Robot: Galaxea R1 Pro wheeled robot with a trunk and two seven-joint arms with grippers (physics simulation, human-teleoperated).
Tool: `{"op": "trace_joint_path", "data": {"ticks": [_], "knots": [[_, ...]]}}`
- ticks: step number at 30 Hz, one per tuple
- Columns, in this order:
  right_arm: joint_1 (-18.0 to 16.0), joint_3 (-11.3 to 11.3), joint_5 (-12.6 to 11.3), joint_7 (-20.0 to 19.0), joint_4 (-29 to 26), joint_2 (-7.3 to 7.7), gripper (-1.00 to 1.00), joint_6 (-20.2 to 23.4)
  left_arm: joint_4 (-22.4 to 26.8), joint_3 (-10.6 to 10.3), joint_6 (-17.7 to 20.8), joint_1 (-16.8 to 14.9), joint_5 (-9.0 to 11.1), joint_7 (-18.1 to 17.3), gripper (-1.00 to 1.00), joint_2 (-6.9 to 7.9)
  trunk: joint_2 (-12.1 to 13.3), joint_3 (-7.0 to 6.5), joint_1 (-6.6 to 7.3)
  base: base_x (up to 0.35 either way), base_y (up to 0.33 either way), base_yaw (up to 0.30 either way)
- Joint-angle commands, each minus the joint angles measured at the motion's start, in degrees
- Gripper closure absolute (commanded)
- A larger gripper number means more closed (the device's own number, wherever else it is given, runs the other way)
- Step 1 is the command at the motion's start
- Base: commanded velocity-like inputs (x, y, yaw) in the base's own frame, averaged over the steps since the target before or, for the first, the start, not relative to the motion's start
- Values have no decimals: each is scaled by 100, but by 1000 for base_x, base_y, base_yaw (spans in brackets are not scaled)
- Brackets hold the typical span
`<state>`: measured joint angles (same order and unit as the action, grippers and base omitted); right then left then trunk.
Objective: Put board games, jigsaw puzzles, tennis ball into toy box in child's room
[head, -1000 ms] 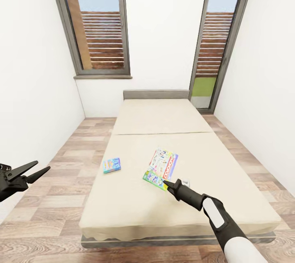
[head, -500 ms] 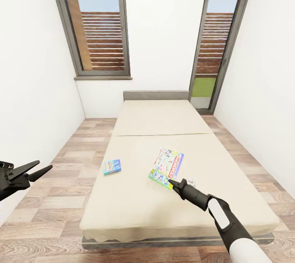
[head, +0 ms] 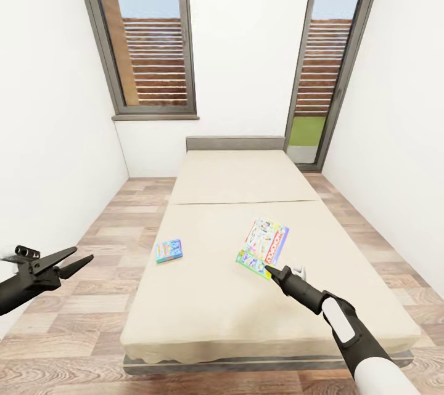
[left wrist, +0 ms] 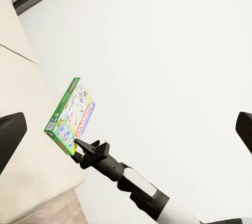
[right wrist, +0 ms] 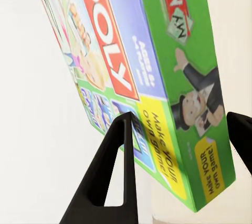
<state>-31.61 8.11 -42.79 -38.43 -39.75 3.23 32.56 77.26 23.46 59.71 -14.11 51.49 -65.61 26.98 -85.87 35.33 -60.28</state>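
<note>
Showing the child's room from the head view, the scene is ordered here from largest element to smallest: white walls, two tall grey-framed windows [head: 154, 44] and a wood-plank floor [head: 92, 247] surround the bed [head: 203, 296], whose plain beige mattress carries the games to be cleared. Lifted off the mattress near its right-hand half is the Monopoly box [head: 264, 247], tilted with its far end raised, because the right end effector [head: 269, 270] has it pinched by the near edge alone; the right wrist view confirms one dark finger on the printed face and the other beyond the green side wall, so the end effector is closed on the box [right wrist: 157, 77]. Such an edge hold probably lets the broad, flat box hang and swing, so the carry to the toy box likely calls for slow motion. Legible print includes white "POLY" lettering on a red band on the face, "MAKE YOUR OWN GAME!" on a yellow panel, and the top-hatted mascot on the green side. Lying flat and untouched on the left half of the mattress, well apart from the lifted box, is the smaller blue game box [head: 168, 249]; its lettering is too small to read. Held low over the floor beside the bed, the left end effector [head: 80, 258] hangs empty with fingers spread.
</note>
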Motion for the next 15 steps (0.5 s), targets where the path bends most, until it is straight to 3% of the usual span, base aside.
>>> {"op": "trace_joint_path", "data": {"ticks": [1,15], "knots": [[-3,5,-13,-4,-4,-10,100,24,-3,1,29,-4,1,-13,-100,1,-3,2,0,0,0,124],[-3,-20,8,99,-24,-37,100,40,-1,0,29,-4,1,-13,-100,0,-3,-78,0,0,-11,202]]}}
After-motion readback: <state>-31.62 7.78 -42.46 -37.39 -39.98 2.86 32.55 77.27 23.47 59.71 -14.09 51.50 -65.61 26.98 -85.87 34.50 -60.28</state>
